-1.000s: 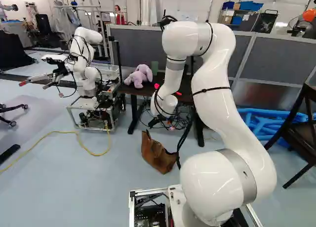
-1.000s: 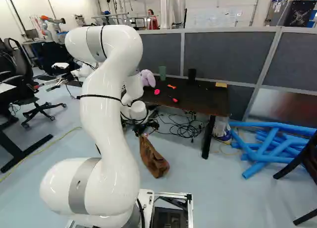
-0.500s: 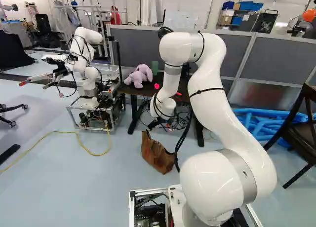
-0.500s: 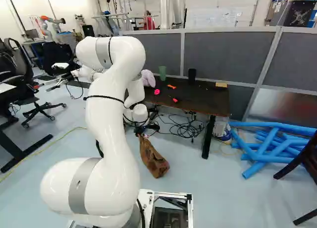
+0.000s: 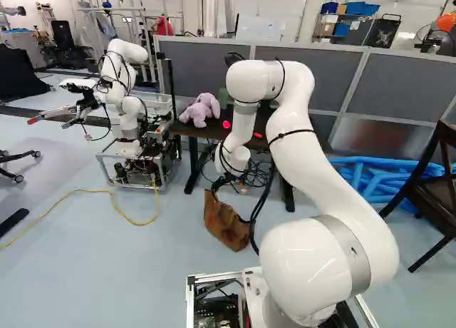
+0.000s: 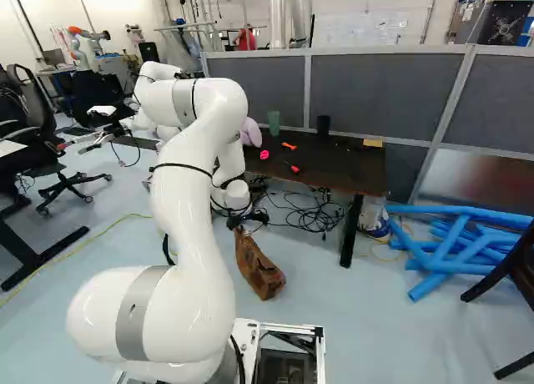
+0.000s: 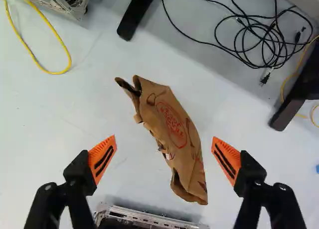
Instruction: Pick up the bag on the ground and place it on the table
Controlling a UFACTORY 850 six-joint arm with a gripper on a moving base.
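Hovering above the brown paper bag (image 7: 174, 134), down on the pale floor (image 6: 384, 325), just on the near side of the table (image 6: 342, 171)! Looking down past jaws spread wide, gripping nothing. Early in the job, by the look of it: reached, roughly lined up, but not yet grasped. Left to do: sink lower, close on the crumpled paper, lift clear, carry up over the table, set down, let go.
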